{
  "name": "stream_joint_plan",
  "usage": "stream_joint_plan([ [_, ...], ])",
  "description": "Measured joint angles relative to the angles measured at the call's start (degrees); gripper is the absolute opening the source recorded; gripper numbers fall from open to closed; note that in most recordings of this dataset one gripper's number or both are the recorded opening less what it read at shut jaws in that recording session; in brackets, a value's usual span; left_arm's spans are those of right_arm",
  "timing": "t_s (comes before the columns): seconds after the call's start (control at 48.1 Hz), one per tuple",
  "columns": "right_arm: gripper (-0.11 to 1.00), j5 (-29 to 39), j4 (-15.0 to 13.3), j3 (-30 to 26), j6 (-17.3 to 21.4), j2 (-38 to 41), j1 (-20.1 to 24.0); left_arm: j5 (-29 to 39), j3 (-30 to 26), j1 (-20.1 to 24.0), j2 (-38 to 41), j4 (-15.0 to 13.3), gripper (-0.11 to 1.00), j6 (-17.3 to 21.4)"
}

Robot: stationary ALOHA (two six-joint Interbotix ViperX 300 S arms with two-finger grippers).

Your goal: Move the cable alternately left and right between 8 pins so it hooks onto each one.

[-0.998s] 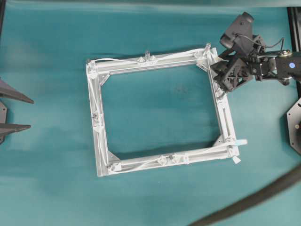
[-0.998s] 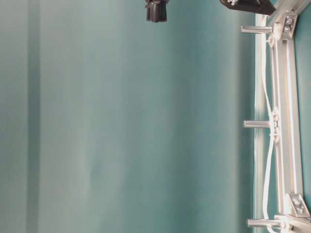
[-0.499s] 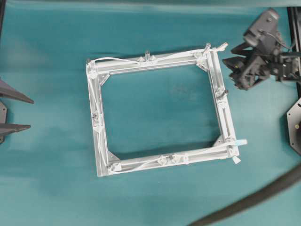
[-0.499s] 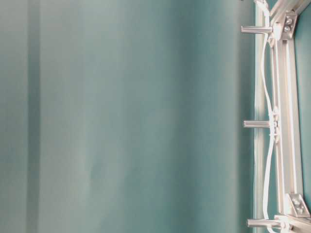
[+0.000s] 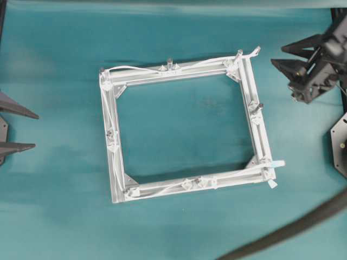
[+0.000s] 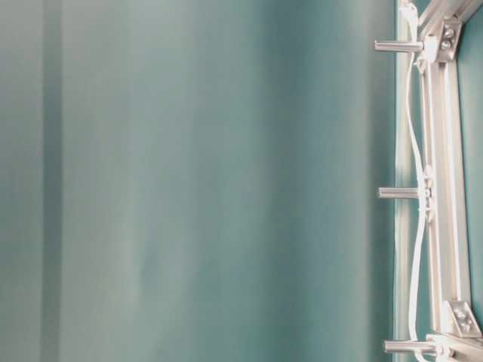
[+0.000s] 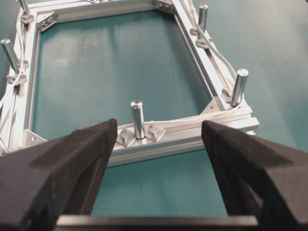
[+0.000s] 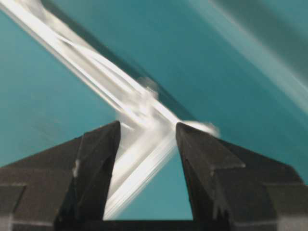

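The square aluminium frame [image 5: 184, 127] lies in the middle of the teal table. The white cable [image 5: 135, 69] runs round it, weaving past the pins [image 5: 169, 63], and its loose end [image 5: 255, 52] sticks out past the top right corner. My right gripper [image 5: 282, 67] hovers open to the right of that corner, apart from it, holding nothing. The right wrist view is blurred and shows the open right gripper [image 8: 147, 126] with the frame beyond. My left gripper [image 5: 33, 130] rests wide open at the left edge. The left wrist view shows the left gripper [image 7: 159, 126] facing a pin [image 7: 138, 118] and the cable [image 7: 192, 122].
A thick dark hose [image 5: 293, 230] crosses the bottom right corner. A black arm base [image 5: 340, 143] sits at the right edge. The table-level view shows three pins [image 6: 398, 193] with the cable [image 6: 413, 136] weaving along one side of the frame.
My right gripper has drawn back to the right, away from the frame's top right corner, and the cable's end now shows there. The left gripper has not moved.
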Motion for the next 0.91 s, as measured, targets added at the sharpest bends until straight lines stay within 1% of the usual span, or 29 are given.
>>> stream_joint_plan([
  [0.083,0.5,-8.4,0.0,0.7,0.2,-3.8,0.1,0.0,0.0,0.1,0.0,0.0,0.81,0.0],
  [0.125,0.5,-11.4,-0.1,1.0,0.4,-5.0,0.2,0.0,0.0,0.0,0.0,0.0,0.81,0.0],
  [0.166,0.5,-13.5,-0.1,1.3,0.6,-6.0,0.3,0.0,0.0,0.1,0.0,0.0,0.81,-0.1],
  [0.229,0.5,-14.9,-0.1,1.8,0.4,-7.4,0.3,0.0,0.0,0.1,0.0,-0.1,0.81,0.0],
  [0.353,0.5,-14.7,-0.3,2.4,-0.5,-12.0,0.2,0.0,0.0,0.0,0.0,0.0,0.81,0.0],
  [0.541,0.5,-9.8,-0.7,5.0,-2.9,-24.0,0.2,0.0,0.0,0.0,0.0,0.0,0.81,0.0],
  [0.665,0.5,-9.1,-0.7,6.9,-3.3,-30.1,0.2,0.0,0.1,0.0,0.0,0.0,0.81,0.0],
  [0.769,0.5,-9.1,-0.7,7.4,-3.5,-32.6,0.2,0.0,0.0,0.0,0.0,0.0,0.81,0.0],
  [0.915,0.5,-9.1,-1.0,7.4,-4.6,-33.0,0.2,0.0,0.0,0.0,-0.1,0.0,0.81,0.0],
])
